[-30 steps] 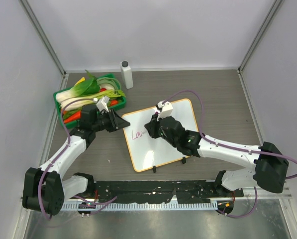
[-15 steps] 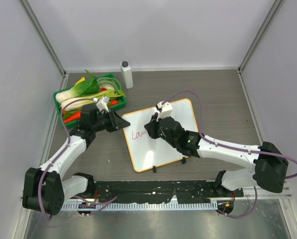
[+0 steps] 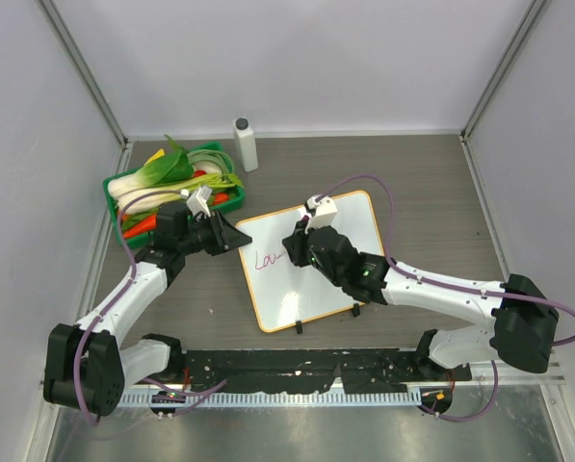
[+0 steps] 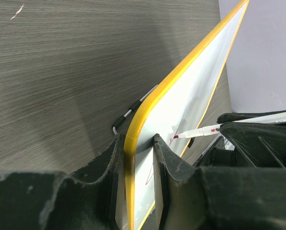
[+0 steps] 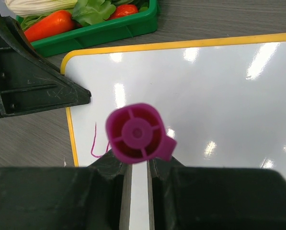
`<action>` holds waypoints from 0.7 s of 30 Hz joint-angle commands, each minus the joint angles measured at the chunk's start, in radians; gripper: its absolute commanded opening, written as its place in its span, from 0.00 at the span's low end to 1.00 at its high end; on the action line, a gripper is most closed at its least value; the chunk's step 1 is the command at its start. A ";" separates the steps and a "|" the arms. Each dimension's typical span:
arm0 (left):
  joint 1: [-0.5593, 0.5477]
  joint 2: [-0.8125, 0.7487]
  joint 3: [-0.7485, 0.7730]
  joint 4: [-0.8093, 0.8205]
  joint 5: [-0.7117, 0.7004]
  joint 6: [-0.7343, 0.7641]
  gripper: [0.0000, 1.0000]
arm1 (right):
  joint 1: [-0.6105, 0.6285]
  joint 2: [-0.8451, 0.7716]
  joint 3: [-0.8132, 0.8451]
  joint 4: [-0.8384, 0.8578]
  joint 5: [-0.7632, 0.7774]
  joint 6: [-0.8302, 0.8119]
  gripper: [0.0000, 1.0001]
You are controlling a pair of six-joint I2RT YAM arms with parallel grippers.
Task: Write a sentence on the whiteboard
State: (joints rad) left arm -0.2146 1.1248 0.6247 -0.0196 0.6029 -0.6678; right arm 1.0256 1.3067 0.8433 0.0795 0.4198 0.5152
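Note:
The whiteboard (image 3: pixel 354 231), white with a thin orange frame, lies tilted in the middle of the table. My left gripper (image 3: pixel 237 236) is shut on its upper left corner; in the left wrist view (image 4: pixel 137 139) its fingers clamp the orange edge of the board (image 4: pixel 190 96). My right gripper (image 3: pixel 297 248) is shut on a magenta-capped marker (image 5: pixel 137 132) and holds it upright over the board (image 5: pixel 219 86). The marker tip (image 4: pixel 177 136) meets the board surface. The sentence (image 3: pixel 265 259) is a short magenta scrawl reading about "Lov" at the board's left side, partly visible in the right wrist view (image 5: pixel 96 143).
A green tray (image 3: pixel 114 183) of vegetables stands at the back left, just behind my left gripper. A white bottle (image 3: pixel 246 144) with a grey cap stands at the back, right of the tray. Grey walls close in three sides.
My right gripper has shifted slightly along the board with the marker, and the magenta line has grown a little to the right. The left arm has not moved.

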 commanded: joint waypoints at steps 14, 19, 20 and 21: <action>0.000 0.001 0.006 -0.009 -0.034 0.047 0.00 | -0.004 0.017 0.060 -0.015 0.079 -0.020 0.01; 0.001 0.003 0.006 -0.008 -0.035 0.048 0.00 | -0.004 0.032 0.056 -0.001 0.016 -0.014 0.02; -0.002 0.001 0.006 -0.008 -0.035 0.048 0.00 | -0.005 0.034 0.053 -0.003 0.011 -0.009 0.01; 0.000 0.003 0.006 -0.006 -0.035 0.048 0.00 | -0.004 0.034 0.050 -0.001 0.004 -0.010 0.01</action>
State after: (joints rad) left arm -0.2146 1.1248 0.6247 -0.0196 0.6033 -0.6678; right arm 1.0252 1.3228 0.8734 0.0711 0.4454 0.5098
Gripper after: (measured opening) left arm 0.275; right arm 0.180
